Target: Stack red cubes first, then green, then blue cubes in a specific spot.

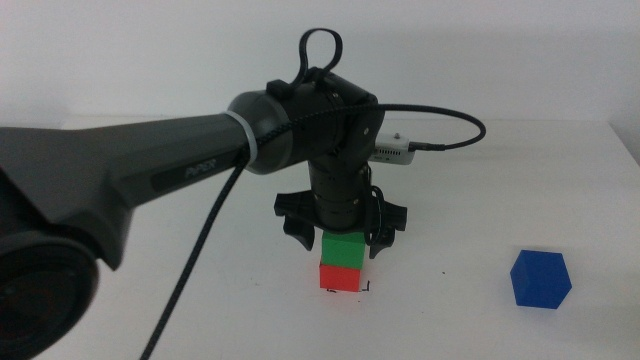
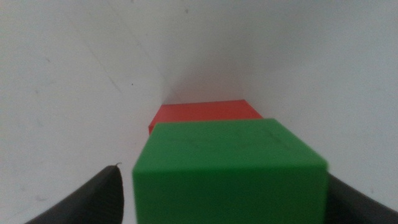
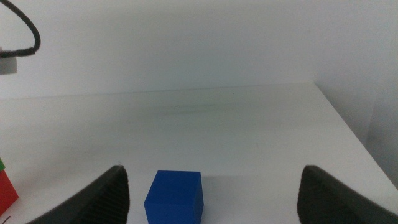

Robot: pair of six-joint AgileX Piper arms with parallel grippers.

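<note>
Dark jaws of the left gripper (image 1: 341, 238) stood spread either side of the green cube (image 1: 342, 249), clear of its faces. Green sat on the red cube (image 1: 339, 276) at the corner marks (image 1: 366, 288). Right gripper (image 3: 211, 190) waited open, the blue cube (image 1: 540, 279) apart at the table's (image 1: 480, 200) right.

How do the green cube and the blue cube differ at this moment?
The green cube sits on the red cube; the blue cube rests alone on the table. The left gripper straddles the green cube, jaws open; the right gripper, also open, sits in front of the blue cube. Both look the same size, with plain matte faces.
</note>
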